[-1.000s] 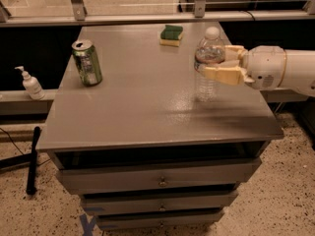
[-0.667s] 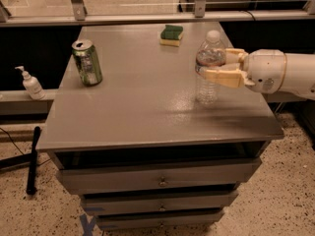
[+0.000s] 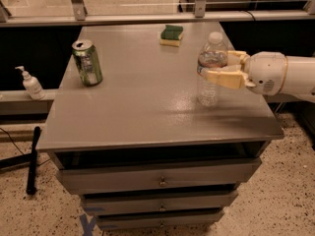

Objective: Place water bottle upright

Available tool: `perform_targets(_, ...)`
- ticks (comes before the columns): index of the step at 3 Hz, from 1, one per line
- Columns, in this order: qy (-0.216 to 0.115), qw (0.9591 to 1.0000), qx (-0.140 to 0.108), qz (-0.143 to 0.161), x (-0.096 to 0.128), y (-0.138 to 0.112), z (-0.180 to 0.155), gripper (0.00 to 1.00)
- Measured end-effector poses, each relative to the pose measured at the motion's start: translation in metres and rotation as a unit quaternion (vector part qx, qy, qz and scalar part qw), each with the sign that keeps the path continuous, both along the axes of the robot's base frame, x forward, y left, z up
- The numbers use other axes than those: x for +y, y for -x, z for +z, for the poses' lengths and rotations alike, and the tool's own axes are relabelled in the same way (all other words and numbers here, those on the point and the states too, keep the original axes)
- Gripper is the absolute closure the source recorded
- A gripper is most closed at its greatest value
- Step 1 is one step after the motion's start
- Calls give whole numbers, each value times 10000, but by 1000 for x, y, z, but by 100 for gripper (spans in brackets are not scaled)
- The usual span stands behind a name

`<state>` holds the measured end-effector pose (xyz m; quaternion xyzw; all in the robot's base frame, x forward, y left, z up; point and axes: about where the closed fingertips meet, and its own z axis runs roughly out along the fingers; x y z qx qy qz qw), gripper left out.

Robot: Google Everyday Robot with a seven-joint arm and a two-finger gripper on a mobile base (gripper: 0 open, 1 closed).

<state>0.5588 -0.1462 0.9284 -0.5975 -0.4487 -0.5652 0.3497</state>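
Note:
The water bottle (image 3: 208,89) is clear ribbed plastic with a white cap. It stands upright on the grey table top (image 3: 142,102), near the right edge. My gripper (image 3: 212,69) reaches in from the right at label height. Its cream fingers (image 3: 221,76) sit on either side of the bottle, one in front and one behind, opening around it. The bottle's base appears to rest on the table. The white arm (image 3: 275,73) extends off the right side of the view.
A green drink can (image 3: 87,63) stands at the table's left. A green and yellow sponge (image 3: 172,35) lies at the back. A small white pump bottle (image 3: 31,84) stands on a ledge to the left. Drawers (image 3: 160,181) sit below the table top.

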Motion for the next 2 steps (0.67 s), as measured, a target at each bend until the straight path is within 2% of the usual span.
perform_targets(2, -17, 9999, 64, -153, -7, -2, -4, 12)
